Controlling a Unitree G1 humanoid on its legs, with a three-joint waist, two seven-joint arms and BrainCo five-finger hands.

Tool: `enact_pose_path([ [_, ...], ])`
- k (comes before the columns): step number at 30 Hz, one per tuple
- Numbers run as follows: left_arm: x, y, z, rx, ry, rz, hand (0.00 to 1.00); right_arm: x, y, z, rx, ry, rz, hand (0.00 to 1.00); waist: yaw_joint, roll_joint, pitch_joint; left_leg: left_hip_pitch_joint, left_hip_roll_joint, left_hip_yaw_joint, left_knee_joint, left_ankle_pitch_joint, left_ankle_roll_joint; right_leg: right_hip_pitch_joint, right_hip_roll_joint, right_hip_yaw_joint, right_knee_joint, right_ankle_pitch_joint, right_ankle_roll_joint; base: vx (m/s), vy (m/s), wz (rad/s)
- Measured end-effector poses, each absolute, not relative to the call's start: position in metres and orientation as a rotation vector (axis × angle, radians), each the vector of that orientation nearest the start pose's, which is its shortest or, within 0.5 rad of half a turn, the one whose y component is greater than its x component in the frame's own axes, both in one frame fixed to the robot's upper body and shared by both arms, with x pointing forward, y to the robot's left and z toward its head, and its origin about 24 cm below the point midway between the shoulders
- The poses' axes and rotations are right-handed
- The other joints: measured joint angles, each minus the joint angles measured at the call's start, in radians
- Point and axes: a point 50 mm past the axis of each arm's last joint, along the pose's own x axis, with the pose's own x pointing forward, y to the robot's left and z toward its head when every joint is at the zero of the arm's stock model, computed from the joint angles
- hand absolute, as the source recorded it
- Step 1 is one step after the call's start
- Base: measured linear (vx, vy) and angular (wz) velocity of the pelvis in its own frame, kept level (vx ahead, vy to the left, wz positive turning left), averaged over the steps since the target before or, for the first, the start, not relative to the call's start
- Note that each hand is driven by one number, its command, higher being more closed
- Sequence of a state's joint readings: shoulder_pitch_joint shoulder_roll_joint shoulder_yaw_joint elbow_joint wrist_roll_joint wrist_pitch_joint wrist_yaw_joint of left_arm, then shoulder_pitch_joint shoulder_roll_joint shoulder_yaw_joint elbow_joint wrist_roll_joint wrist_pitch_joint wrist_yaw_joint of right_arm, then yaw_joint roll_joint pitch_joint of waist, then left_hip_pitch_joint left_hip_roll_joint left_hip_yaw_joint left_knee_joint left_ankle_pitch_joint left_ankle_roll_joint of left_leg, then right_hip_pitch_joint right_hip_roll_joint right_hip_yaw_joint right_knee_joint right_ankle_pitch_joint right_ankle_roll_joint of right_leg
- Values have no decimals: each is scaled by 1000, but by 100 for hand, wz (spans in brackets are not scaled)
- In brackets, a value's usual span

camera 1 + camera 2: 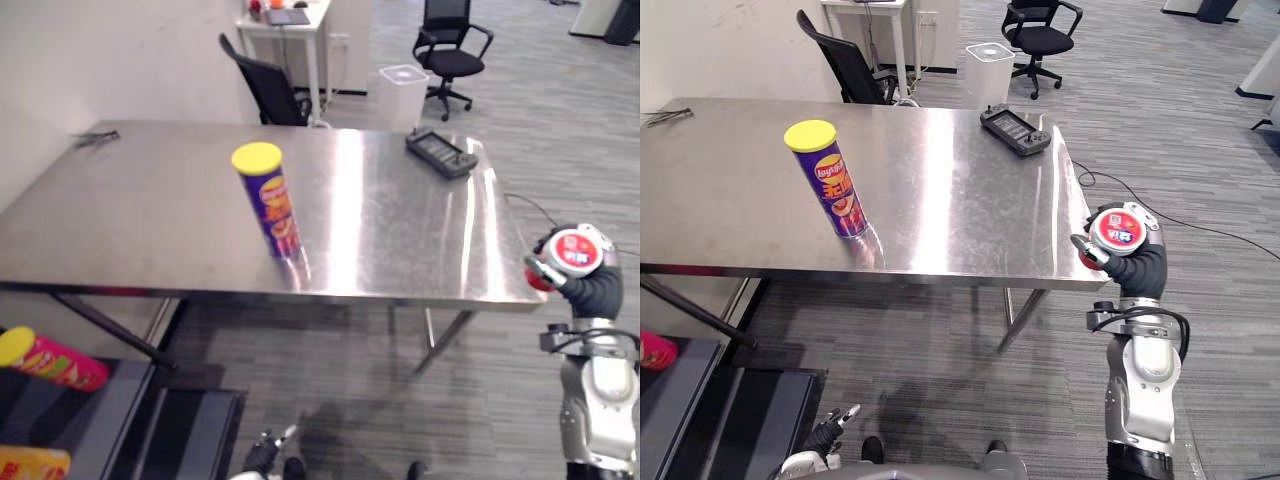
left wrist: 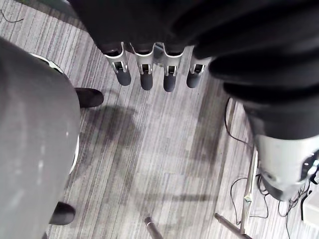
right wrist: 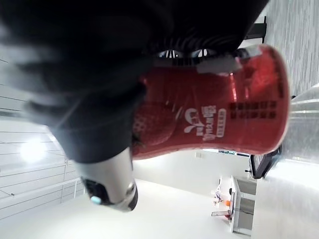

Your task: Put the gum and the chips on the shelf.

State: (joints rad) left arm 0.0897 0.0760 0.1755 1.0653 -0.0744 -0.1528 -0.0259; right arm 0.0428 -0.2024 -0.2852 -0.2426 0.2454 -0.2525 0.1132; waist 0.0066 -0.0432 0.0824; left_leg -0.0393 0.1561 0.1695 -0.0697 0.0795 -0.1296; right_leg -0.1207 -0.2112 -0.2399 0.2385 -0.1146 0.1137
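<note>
Nearest, below the worktop's (image 1: pixel 960 200) front edge, the left hand (image 2: pixel 146 74) hangs over the floor, fingers straight and empty. Under the worktop's left end, a pink can (image 1: pixel 55 362) lies on a dark shelf (image 1: pixel 90 420). Just off its near right corner, the right hand (image 1: pixel 1130 265) grips the red gum tub (image 1: pixel 1118 229), fingers seemingly wrapped round it, though mostly hidden. Left of centre on the worktop, the purple chips can (image 1: pixel 833 185) stands upright. A black controller (image 1: pixel 1015 130) lies at its far right.

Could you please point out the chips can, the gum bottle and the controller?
chips can (image 1: pixel 273 210): left eye view, its purple side.
gum bottle (image 3: pixel 214 112): right wrist view, its red body.
controller (image 1: pixel 1013 128): right eye view, its dark screen.
</note>
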Motion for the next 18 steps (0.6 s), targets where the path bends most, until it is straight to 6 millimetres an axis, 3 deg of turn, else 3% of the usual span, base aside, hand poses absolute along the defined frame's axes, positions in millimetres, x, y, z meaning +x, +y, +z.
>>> enact_pose_path([
  [3, 103, 206, -154, -107, 955, 264, 0, 232, -221, 129, -21, -511, -49, 100, 7, 11, 19, -111, 20, -135, 77, 14, -22, -29, 1, -117, 86, -55, -37, -105, -120, 112],
  [5, 110, 207, -150, -120, 920, 273, 0, 240, -212, 137, -6, -546, -12, 100, 36, 30, 39, -163, 32, -183, 76, 80, -34, -46, 5, -196, 155, -102, -82, -181, -154, 141],
  [6, 115, 210, -147, -117, 895, 277, 0, 247, -210, 145, 0, -576, -10, 100, 45, 26, 53, -204, 6, -156, 42, 214, 15, -44, -18, -265, 164, -134, -111, -240, -115, 180],
  [7, 118, 212, -146, -154, 879, 310, 0, 252, -213, 151, 5, -599, -32, 100, 51, 7, 74, -226, 10, -18, 116, 159, 105, -24, -53, -353, 151, -129, -144, -254, -108, 182],
  [8, 119, 214, -146, -167, 876, 326, 0, 255, -212, 153, 11, -607, -38, 100, 58, 12, 73, -238, 19, 68, 208, 88, 149, -13, -61, -386, 146, -126, -148, -221, -126, 169],
  [9, 110, 220, -147, -177, 895, 357, 0, 257, -211, 158, 13, -623, -46, 100, 59, 11, 78, -240, 37, 189, 371, -43, 181, 16, -84, -455, 144, -123, -152, -152, -128, 128],
  [12, 91, 221, -153, -197, 952, 389, 0, 257, -212, 158, 13, -625, -66, 100, 52, 23, 72, -169, 97, 324, 559, -180, 164, 73, -116, -594, 119, -107, -161, -199, -78, 151],
  [15, 69, 219, -160, -230, 1026, 415, 0, 256, -216, 157, 1, -617, -84, 100, 40, 56, 51, -92, 182, 412, 642, -241, 139, 99, -139, -728, 93, -76, -154, -162, 88, 139],
  [16, 68, 219, -160, -237, 1030, 419, 0, 256, -217, 157, 0, -616, -90, 100, 38, 69, 43, -91, 182, 426, 623, -245, 134, 100, -144, -749, 89, -70, -150, -161, 186, 106],
  [18, 64, 226, -160, -251, 1032, 460, 0, 253, -218, 151, -2, -594, -98, 100, 31, 60, 39, -99, 129, 455, 516, -243, 131, 106, -133, -773, 31, -34, -103, -179, 224, 139],
])
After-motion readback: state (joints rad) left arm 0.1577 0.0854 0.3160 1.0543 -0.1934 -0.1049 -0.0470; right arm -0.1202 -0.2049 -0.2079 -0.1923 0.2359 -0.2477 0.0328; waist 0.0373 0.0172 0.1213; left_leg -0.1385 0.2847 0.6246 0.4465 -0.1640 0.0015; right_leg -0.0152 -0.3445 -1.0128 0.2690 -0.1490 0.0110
